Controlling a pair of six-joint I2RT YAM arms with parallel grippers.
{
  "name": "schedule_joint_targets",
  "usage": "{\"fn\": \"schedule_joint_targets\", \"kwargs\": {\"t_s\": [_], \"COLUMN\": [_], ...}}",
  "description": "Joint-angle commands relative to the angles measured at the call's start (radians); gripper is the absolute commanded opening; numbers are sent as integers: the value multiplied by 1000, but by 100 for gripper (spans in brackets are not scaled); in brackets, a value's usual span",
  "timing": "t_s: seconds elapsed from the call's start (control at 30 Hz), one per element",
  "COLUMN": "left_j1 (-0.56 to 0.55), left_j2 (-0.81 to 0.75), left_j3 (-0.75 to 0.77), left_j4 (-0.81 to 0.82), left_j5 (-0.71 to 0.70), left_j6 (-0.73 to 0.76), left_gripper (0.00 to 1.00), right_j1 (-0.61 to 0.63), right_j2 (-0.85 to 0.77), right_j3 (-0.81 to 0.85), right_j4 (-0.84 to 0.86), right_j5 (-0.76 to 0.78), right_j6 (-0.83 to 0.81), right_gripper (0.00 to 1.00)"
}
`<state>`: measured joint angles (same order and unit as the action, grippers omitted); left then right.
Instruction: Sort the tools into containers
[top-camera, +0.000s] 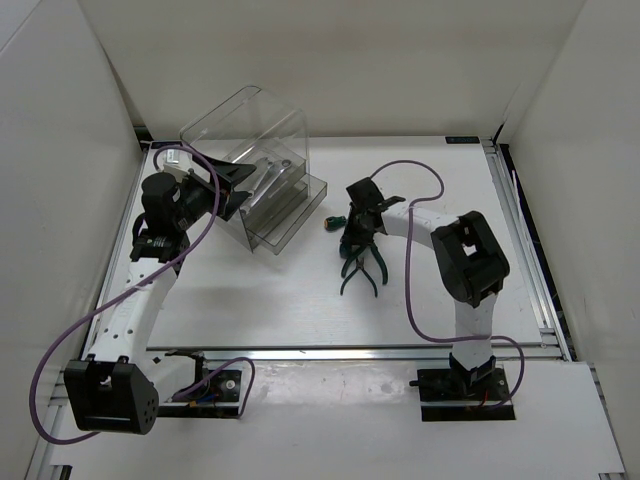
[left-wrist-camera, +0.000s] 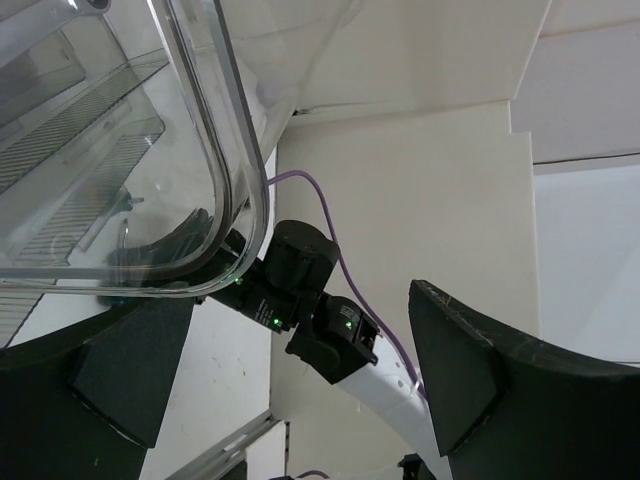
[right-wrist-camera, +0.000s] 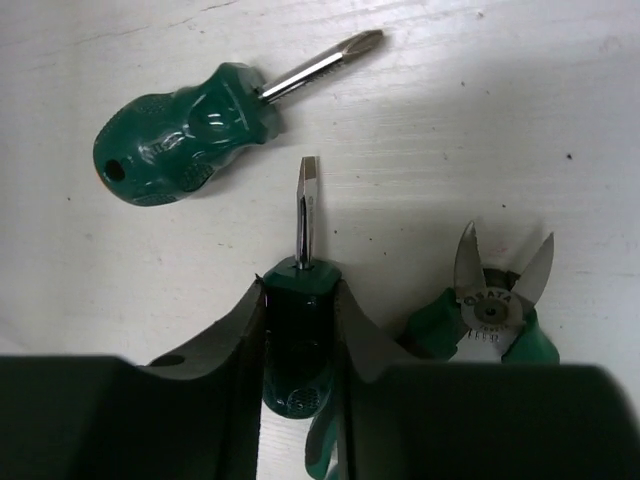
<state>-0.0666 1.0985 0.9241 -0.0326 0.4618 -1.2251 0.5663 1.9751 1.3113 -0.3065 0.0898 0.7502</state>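
Right fingers (right-wrist-camera: 232, 338) clamping flat screwdriver (right-wrist-camera: 298, 318), pliers (right-wrist-camera: 495, 305) beside

Cabinet (top-camera: 250, 130) left of screwdriver (top-camera: 328, 222) and pliers (top-camera: 362, 272).

You are looking at a white table (top-camera: 260, 300) that is carrying a clear cabinet (top-camera: 262, 170) at its far left. A stubby green screwdriver (right-wrist-camera: 190, 130) is lying flat near the middle, with green-handled pliers (right-wrist-camera: 500, 310) lying near it. A flat-tipped screwdriver (right-wrist-camera: 300, 320) is sitting between them; whether it is touching the table, you cannot tell.
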Motion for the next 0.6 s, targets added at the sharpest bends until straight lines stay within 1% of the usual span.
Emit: {"fn": "schedule_joint_targets", "kwargs": {"t_s": [0.0, 0.13, 0.2, 0.27, 0.47, 0.57], "left_j1": [7, 7, 7, 8, 7, 7], "left_j2": [-6, -6, -3, -6, -6, -3], "left_j3": [7, 10, 9, 6, 5, 7], "left_j4": [-10, -12, -4, -4, -1, 2], "left_j5": [-14, -15, -14, -14, -8, -8], "left_j6": [16, 16, 13, 13, 10, 9], "left_gripper": [99, 99, 99, 99, 99, 99], "right_j1": [4, 1, -3, -8, -11, -11], "right_j2": [31, -2, -42, -88, -146, -179], "right_j3": [23, 9, 12, 17, 72, 72], "right_j4": [-68, -62, -43, -11, 6, 67], "right_j5": [21, 24, 24, 27, 5, -19], "right_j6": [-20, 4, 17, 35, 69, 99], "right_gripper": [20, 3, 0, 0, 0, 0]}}
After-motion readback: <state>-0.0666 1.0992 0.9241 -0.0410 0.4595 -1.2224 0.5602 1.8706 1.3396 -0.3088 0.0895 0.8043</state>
